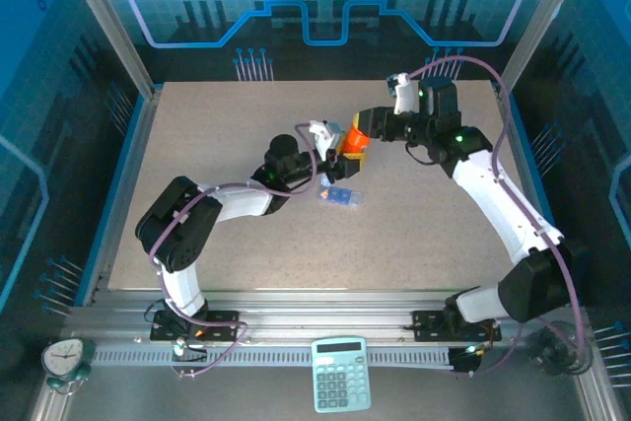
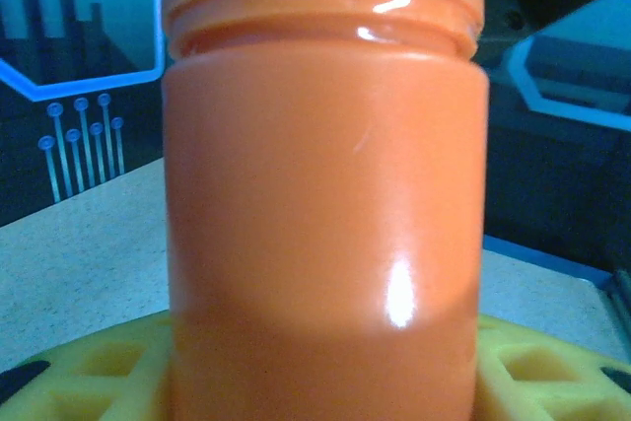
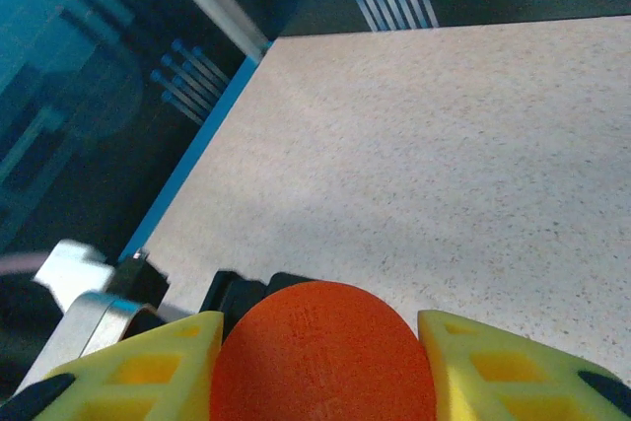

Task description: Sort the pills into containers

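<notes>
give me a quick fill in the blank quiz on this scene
1. The left end effector grips a bottle coloured ___.
2. The right end effector closes on the bottle's ___.
3. The blue pill box lies on the ___.
4. Right of the clock sits a ___.
Missing words: orange, cap, table, calculator.

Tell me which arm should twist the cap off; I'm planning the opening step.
Right. The right gripper pinches the orange cap on both sides, while the left gripper holds the bottle body.
</notes>
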### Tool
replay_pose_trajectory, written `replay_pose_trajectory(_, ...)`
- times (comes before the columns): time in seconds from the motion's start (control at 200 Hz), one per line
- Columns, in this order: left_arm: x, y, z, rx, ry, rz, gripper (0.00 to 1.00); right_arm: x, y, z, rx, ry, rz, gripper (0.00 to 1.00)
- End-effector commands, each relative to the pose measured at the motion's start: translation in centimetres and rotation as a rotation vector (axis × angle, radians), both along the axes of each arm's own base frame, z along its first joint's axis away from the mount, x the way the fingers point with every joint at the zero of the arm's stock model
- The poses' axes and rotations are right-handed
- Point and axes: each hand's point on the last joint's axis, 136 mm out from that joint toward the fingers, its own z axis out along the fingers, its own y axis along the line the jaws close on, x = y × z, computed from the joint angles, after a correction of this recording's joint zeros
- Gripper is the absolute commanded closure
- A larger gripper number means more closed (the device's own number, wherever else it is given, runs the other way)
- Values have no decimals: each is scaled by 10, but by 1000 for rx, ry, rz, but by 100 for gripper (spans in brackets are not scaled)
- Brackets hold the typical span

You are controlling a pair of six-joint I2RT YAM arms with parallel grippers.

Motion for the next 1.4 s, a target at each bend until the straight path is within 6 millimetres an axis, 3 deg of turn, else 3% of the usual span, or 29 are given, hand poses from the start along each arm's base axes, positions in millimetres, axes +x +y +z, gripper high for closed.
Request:
replay_pose_trajectory(0.0,-18,-2,81,-99,-277,40,100,-17,15,-47,22,155,-63,65)
replay_pose_trajectory(0.27,-15,-6,77,-95,-262,37,100,-19,11,-38,-19,144,-66,59)
replay_pose_trajectory(0.395,-13,-7,72,-104,-238,28,100,-14,5,-15,-10,119,-48,49)
replay_pose_trajectory(0.58,-7,2,64,-123,-176,3,100,-11,-7,34,32,52,32,23)
replay_pose_trajectory(0.705,-9,5,60,-119,-154,-37,100,-13,-15,51,21,30,99,16)
replay_pose_trajectory(0.906,-15,10,55,-103,-121,-103,100,-13,-24,48,-15,66,228,17)
replay_pose_trajectory(1.096,-20,13,56,-91,-90,-167,100,-25,-8,36,-73,114,391,18)
replay_pose_trajectory(1.396,-23,13,51,-84,-51,-212,100,-28,4,30,-123,114,416,17)
